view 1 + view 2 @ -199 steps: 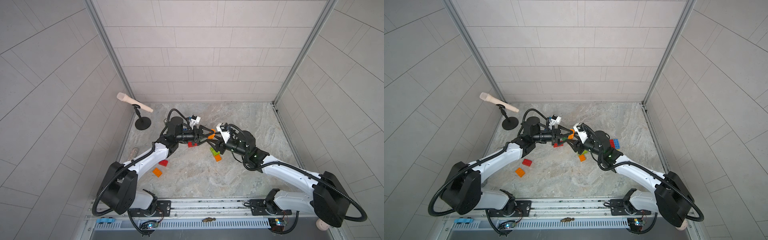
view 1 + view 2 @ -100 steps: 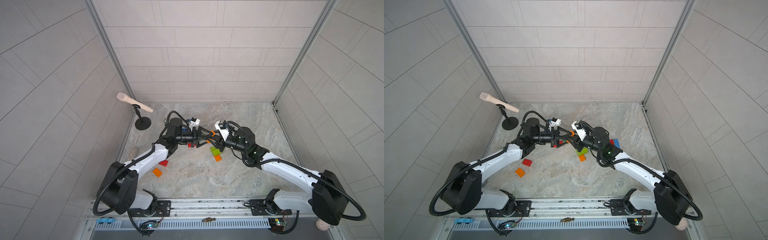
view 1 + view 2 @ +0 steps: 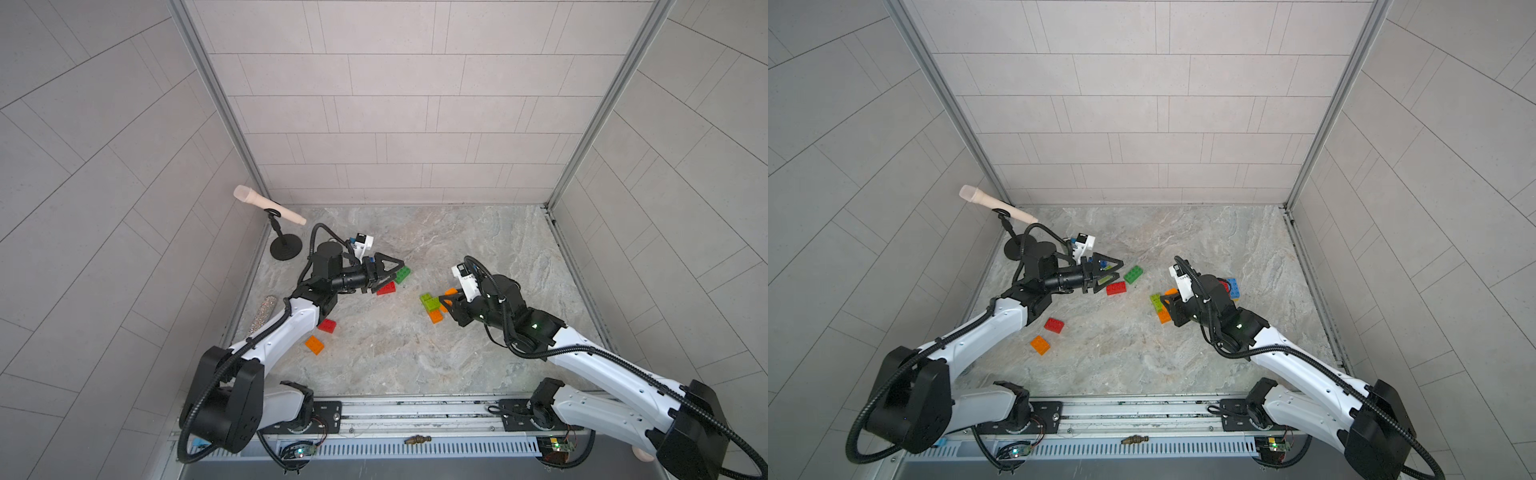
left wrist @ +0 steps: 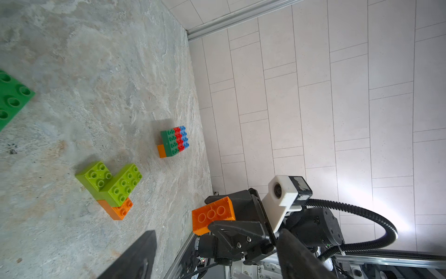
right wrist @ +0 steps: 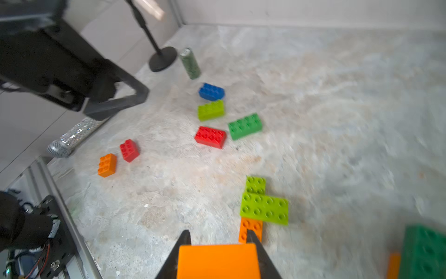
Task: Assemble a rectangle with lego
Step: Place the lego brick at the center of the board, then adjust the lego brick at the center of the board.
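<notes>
- Two hands are hovering well apart over the marbled surface [image 3: 415, 353].
- The right hand [image 5: 218, 240] is gripping an orange brick [image 5: 218, 262], close to the lime-and-orange cluster [image 5: 264, 207].
- The left hand [image 3: 394, 272] is standing open and empty, beside a red brick [image 3: 386, 288] and a green brick [image 3: 402, 274].

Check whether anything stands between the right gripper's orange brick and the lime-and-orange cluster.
Nothing visible does. The orange brick, clamped in the right gripper, hangs close beside the lime-and-orange cluster, with only bare table between them.
</notes>
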